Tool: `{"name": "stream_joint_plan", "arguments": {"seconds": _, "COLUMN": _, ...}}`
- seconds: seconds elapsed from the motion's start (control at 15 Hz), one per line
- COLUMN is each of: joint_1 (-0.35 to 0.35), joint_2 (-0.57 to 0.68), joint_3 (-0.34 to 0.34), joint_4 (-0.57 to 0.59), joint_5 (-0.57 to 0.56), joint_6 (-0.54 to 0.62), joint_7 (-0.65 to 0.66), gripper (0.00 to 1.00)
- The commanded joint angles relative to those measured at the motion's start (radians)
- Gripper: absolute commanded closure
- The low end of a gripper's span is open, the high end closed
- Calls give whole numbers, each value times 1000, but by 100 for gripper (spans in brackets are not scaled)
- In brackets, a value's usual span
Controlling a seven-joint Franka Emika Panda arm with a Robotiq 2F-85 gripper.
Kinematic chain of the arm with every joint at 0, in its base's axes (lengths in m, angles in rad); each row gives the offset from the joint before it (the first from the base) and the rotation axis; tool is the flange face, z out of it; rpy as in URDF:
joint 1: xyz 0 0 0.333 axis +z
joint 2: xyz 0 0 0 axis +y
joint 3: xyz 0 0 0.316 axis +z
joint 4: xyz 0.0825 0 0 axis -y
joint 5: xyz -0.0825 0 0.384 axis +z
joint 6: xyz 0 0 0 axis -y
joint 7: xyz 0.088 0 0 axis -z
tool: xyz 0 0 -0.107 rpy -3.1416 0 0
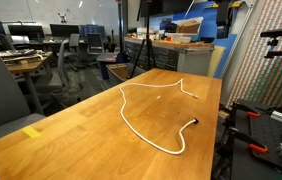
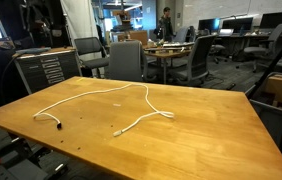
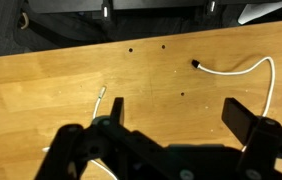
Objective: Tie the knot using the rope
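The white rope [image 1: 146, 135] lies loose and unknotted in an open curve on the wooden table [image 1: 81, 130]. It shows in both exterior views [image 2: 101, 88]. One dark-tipped end [image 2: 59, 125] lies near the table edge, and the other end [image 2: 117, 132] lies further in. In the wrist view the dark-tipped end [image 3: 195, 65] lies ahead and to the right, and another stretch of the same rope [image 3: 101, 96] lies at the left. My gripper [image 3: 176, 108] is open and empty above bare wood between them. It touches no rope. The arm shows in both exterior views.
A yellow tape mark [image 1: 33, 131] sits near one table corner. Office chairs [image 2: 126, 60] and other desks stand beyond the table. Dark stands with red-handled gear [image 1: 266, 125] stand beside one table edge. Several small holes [image 3: 131, 48] mark the tabletop.
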Motion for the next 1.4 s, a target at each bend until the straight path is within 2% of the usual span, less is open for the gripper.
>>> {"name": "stream_joint_plan", "arguments": {"seconds": 0.0, "joint_1": -2, "joint_2": 0, "joint_3": 2, "joint_4": 1, "joint_5": 1, "joint_6": -2, "joint_7": -1, "gripper": 0}}
{"name": "stream_joint_plan", "arguments": {"seconds": 1.0, "joint_1": -2, "joint_2": 0, "joint_3": 2, "joint_4": 1, "joint_5": 1, "joint_6": -2, "joint_7": -1, "gripper": 0}}
{"name": "stream_joint_plan", "arguments": {"seconds": 1.07, "joint_1": -12, "joint_2": -13, "joint_3": 19, "joint_4": -1, "joint_5": -37, "joint_6": 33, "joint_7": 11, "gripper": 0}}
{"name": "stream_joint_plan", "arguments": {"seconds": 1.2, "joint_1": 17, "joint_2": -38, "joint_3": 21, "joint_4": 32, "joint_5": -81, "joint_6": 36, "joint_7": -71, "gripper": 0}}
{"name": "stream_joint_plan", "arguments": {"seconds": 1.33, "joint_1": 41, "joint_2": -69, "joint_3": 16, "joint_4": 66, "joint_5": -48, "joint_6": 70, "joint_7": -92, "gripper": 0}}
